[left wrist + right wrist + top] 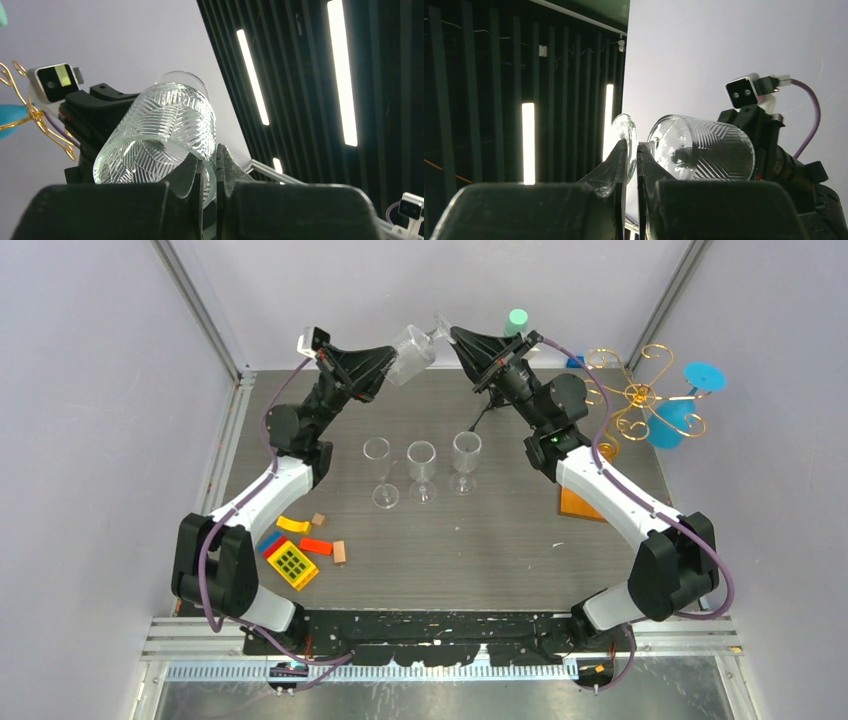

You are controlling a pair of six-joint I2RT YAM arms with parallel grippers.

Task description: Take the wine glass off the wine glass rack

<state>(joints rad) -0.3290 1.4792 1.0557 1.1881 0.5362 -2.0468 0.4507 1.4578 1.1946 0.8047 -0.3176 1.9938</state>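
Note:
A clear cut-pattern wine glass (pixel 410 353) hangs tilted in the air above the far middle of the table, held between both arms. My left gripper (pixel 390 364) is shut on the bowl's rim: in the left wrist view the glass (pixel 165 127) wall sits between the fingers of that gripper (pixel 210 167). My right gripper (pixel 451 334) is shut on the foot; in the right wrist view the round foot (pixel 626 131) sits in that gripper (pixel 632 150), with the bowl (pixel 704 149) beyond it. The gold wire wine glass rack (pixel 640 395) stands at the far right, apart from this glass.
Blue glasses (pixel 668 425) hang on the rack, and an orange-brown board (pixel 580 503) lies under my right arm. Three clear wine glasses (pixel 421 462) stand upright mid-table. Toy blocks (pixel 295 552) lie at the near left. A mint-green cylinder (pixel 517 320) stands at the back.

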